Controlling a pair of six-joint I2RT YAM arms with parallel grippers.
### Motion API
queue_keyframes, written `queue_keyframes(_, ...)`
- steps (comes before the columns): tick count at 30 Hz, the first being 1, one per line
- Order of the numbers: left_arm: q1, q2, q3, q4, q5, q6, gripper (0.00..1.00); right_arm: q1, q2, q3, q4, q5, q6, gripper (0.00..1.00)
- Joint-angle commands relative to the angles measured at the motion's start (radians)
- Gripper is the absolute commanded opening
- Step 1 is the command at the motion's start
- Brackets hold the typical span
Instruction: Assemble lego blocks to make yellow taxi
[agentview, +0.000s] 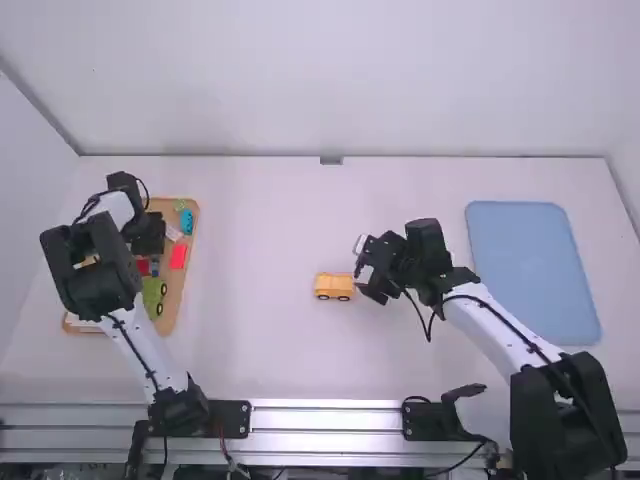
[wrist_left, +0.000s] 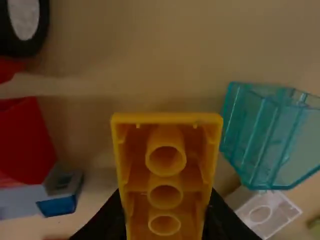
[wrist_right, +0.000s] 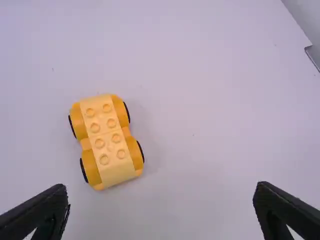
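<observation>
Pinching a yellow block (wrist_left: 165, 180) by its 2 long sides, the left claw (wrist_left: 164, 216) is working at the wooden tray (agentview: 172, 310), and I think this is the picking step. The fingers press on opposite sides, maybe so that the block does not twist. Its hollow underside, with 3 round tubes, faces the wrist camera. Whether the block is already lifted from the tray, I cannot tell. A red block (wrist_left: 25, 140), a clear teal block (wrist_left: 250, 135) and a white block (wrist_left: 265, 215) lie close by in the tray, so a careless lift could push them.

The yellow car base (wrist_right: 107, 142) stands on the counter (agentview: 270, 230), well apart from the tray, to its right. It stands on its wheels with 8 studs upward, which probably leaves a good place for the next block. The right claw (wrist_right: 161, 192) is farther right of the tray than this base, with its fingers spread and nothing between them; I suppose it waits there to steady the base.

The taxi seems to be at an early stage, because no body is on the base. The next move needs, in my judgement, that the block is turned studs up before it is pressed on. If it goes down with its hollow side up, it will not lock.
</observation>
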Motion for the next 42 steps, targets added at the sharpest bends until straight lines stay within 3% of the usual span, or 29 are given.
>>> queue_keyframes(1, 0.004, -0.001, -0.026, -0.005, 0.015, -0.002, 0.25, 0.001, -0.009, 0.002, 0.001, -0.006, 0.003, 0.99)
queue_keyframes(2, 0.005, -0.007, -0.026, -0.011, 0.018, 0.021, 0.31, 0.001, -0.009, 0.002, 0.005, -0.006, 0.004, 0.99)
queue_keyframes(9, 0.044, -0.063, -0.026, 0.016, 0.072, 0.301, 0.34, 0.027, -0.009, 0.002, 0.027, -0.013, 0.003, 0.98)
queue_keyframes(14, 0.047, -0.144, -0.026, 0.03, 0.095, 0.432, 0.29, 0.051, -0.009, 0.002, 0.058, -0.012, 0.003, 0.99)
queue_keyframes(18, 0.027, -0.245, -0.026, 0.006, 0.111, 0.57, 0.05, 0.055, -0.009, 0.002, 0.131, -0.014, 0.063, 0.98)
queue_keyframes(23, -0.019, -0.373, -0.051, -0.019, 0.178, 0.75, 0.02, 0.055, 0.013, 0.002, 0.301, -0.047, 0.281, 0.99)
queue_keyframes(31, -0.197, -0.676, -0.36, 0.284, 0.486, 1.146, 0.03, -0.065, 0.224, 0.026, 0.735, -0.525, 0.55, 0.99)
queue_keyframes(34, -0.306, -0.814, -0.551, 0.482, 0.718, 1.319, 0.08, -0.107, 0.364, 0.11, 0.949, -0.767, 0.755, 0.99)
queue_keyframes(38, -0.411, -0.874, -0.675, 0.597, 0.891, 1.456, 0.1, -0.1, 0.463, 0.21, 1.052, -0.882, 0.961, 0.99)
queue_keyframes(42, -0.501, -0.874, -0.775, 0.744, 1.048, 1.524, 0.08, -0.065, 0.558, 0.34, 1.062, -1.042, 1.046, 0.99)
